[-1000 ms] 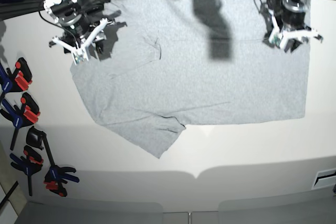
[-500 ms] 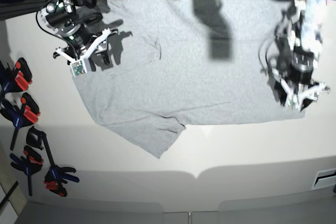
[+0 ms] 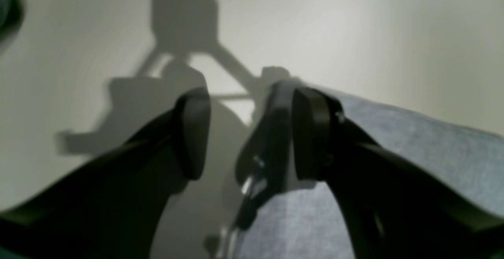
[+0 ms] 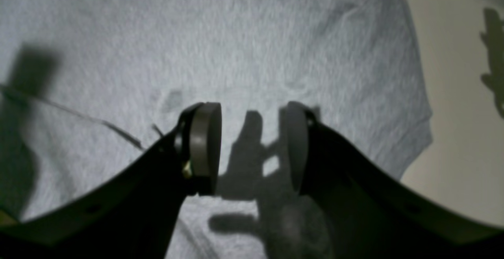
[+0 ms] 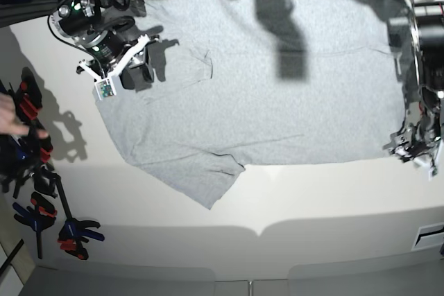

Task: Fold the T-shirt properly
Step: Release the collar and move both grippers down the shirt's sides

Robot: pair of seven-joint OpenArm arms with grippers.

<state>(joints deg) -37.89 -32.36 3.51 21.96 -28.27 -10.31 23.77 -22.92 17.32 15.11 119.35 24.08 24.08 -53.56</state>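
A: Where's the T-shirt (image 5: 257,81)?

B: Spread flat across the far half of the white table (image 5: 291,213), plain side up, one sleeve poking toward the table's near edge. It looks like the start of a fold: both arms are getting into place at the shirt's ends, nothing lifted yet.

A: And the arms?

B: The right gripper (image 5: 116,67) hovers over the shirt's shoulder end, jaws parted with only cloth and shadow between them. The left gripper (image 5: 415,149) sits at the hem corner; its jaws stand wide, one pad (image 3: 311,133) over the cloth edge, the other over bare table, gripping nothing.

A: Next move?

B: I'd judge each must drop and pinch its edge, taking both layers.

A: Room?

B: Plenty of bare table nearer than the shirt. The clamps (image 5: 31,171) and a hand (image 5: 14,119) crowd the side beyond the shoulder end.
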